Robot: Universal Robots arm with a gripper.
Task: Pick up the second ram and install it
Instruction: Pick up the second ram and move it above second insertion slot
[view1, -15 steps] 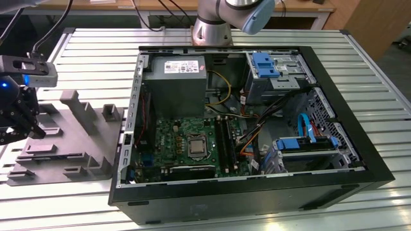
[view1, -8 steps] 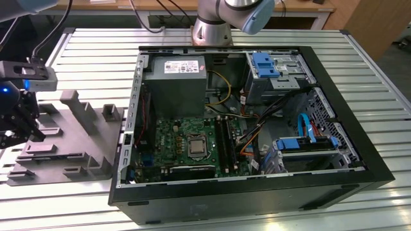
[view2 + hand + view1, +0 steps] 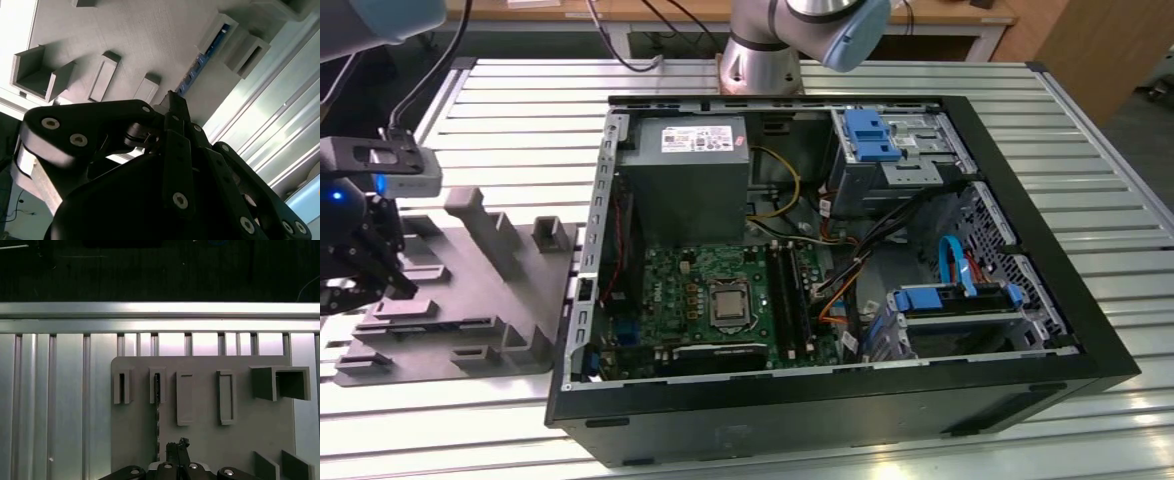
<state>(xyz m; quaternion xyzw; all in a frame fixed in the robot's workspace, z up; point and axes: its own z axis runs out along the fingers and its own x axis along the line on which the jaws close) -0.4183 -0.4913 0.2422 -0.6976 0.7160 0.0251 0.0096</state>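
Desk: At the exterior view's left, what?

Field: A black, hinged, bolt-studded claw (image 3: 380, 278) on a Universal Robots arm, poised over a matt grey plastic holder plate (image 3: 494, 255) of raised rectangular pockets and square blocks. Beneath, a ribbed, slatted aluminium table (image 3: 520, 100), bright with reflections.

Desk: State of the claw?

Field: Claw (image 3: 178, 445) in the first wrist view, claw (image 3: 171, 100) in the second: slim dark tips pressed together, not clamped on the strip.

Desk: And the task's part?

Field: A long, thin, flat blue circuit-board strip, the second ram (image 3: 197, 65), standing on edge in a narrow pocket of the holder plate. Near end just beside the claw tips; touching or apart, impossible to tell. The second ram (image 3: 157, 410) again in the first wrist view, edge-on, a dark sliver in its slot.

Desk: Elsewhere on the table?

Field: Toward the exterior view's right, a black sheet-metal tower case (image 3: 854, 420) lying open on its side. Inside, a green motherboard (image 3: 687, 295), a boxy grey power supply (image 3: 683, 170) and chunky blue plastic drive brackets (image 3: 870, 135).
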